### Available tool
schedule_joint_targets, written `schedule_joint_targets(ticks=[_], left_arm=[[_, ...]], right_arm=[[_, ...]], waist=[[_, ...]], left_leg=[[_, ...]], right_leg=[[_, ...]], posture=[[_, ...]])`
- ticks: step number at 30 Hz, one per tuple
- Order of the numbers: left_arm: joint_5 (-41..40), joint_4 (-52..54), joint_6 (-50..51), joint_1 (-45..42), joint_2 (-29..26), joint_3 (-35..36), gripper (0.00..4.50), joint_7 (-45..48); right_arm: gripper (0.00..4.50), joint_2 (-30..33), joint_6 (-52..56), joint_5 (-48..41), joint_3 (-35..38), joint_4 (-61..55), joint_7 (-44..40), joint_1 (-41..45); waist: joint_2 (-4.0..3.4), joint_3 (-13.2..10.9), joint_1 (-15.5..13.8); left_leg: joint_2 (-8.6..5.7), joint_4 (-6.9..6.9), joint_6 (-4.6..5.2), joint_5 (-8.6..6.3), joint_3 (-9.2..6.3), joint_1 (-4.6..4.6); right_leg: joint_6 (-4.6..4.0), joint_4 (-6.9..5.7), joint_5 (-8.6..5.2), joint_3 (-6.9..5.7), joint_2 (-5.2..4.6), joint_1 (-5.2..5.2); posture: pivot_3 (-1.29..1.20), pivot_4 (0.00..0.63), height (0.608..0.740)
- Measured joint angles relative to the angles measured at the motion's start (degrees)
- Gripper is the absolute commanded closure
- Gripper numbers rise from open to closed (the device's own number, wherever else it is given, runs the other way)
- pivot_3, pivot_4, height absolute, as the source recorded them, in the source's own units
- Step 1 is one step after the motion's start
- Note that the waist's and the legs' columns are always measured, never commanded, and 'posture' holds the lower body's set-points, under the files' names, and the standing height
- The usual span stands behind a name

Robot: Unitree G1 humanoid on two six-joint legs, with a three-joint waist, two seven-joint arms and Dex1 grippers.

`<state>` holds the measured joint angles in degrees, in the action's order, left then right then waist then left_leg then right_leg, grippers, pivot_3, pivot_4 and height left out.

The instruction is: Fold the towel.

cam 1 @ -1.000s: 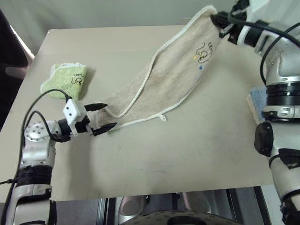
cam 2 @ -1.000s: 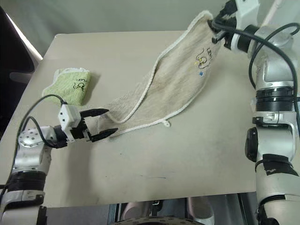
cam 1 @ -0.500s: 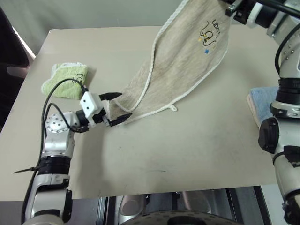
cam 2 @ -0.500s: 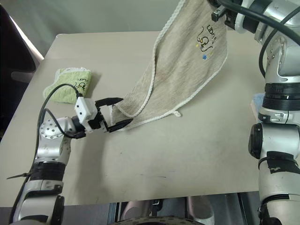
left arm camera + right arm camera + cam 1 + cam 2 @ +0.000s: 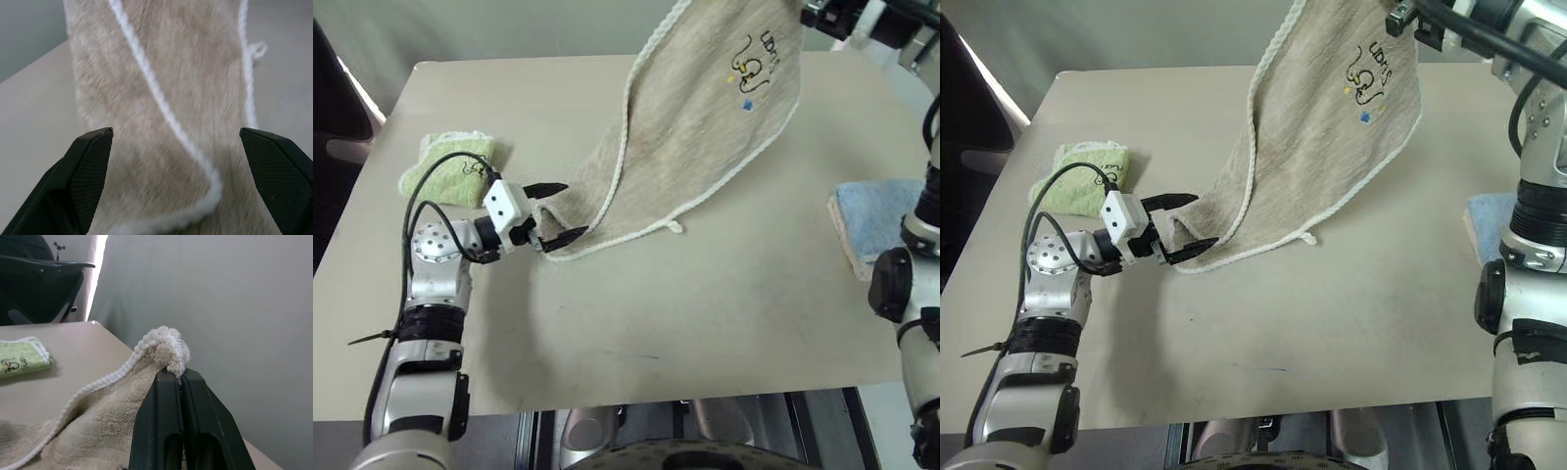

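Note:
The beige towel [image 5: 700,127], edged in white cord with a dark embroidered mark near its top corner, hangs slanting from upper right down to the table [image 5: 705,323]. My right gripper [image 5: 1408,22] is shut on that top corner, with the bunched edge [image 5: 168,350] pinched between its fingers. The towel's lower end [image 5: 1205,250] rests on the table. My left gripper [image 5: 556,212] is open there, one finger on each side of that end. In the left wrist view the towel [image 5: 166,122] lies between the two spread fingertips [image 5: 90,161].
A folded light-green towel [image 5: 450,168] lies at the table's left side, behind my left arm. A folded light-blue towel [image 5: 876,220] sits at the right edge. A black chair [image 5: 39,279] stands beyond the table.
My right gripper has lifted the towel's corner higher and pulled it back, so the cloth hangs steeper. My left gripper has moved right and forward, its open fingers now around the lower end.

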<state>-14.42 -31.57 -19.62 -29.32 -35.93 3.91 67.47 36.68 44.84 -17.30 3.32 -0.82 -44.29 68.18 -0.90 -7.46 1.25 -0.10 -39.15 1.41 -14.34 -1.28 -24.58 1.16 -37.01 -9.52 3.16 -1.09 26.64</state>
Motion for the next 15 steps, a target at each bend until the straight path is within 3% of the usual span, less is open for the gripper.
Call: schedule_joint_targets(ticks=[15], left_arm=[[5.4, -6.7, -17.3, -3.1, 0.7, -4.9, 0.00, 3.4]], right_arm=[[4.48, 2.0, 4.0, -2.5, -1.2, -3.9, 0.0, 0.1]], waist=[[0.00, 0.0, -0.1]], left_leg=[[-0.04, -0.04, 0.09, 0.01, 0.01, -0.04]], right_leg=[[0.18, 0.01, 0.11, 0.01, -0.02, 0.02]], posture=[[0.00, 0.150, 0.733]])
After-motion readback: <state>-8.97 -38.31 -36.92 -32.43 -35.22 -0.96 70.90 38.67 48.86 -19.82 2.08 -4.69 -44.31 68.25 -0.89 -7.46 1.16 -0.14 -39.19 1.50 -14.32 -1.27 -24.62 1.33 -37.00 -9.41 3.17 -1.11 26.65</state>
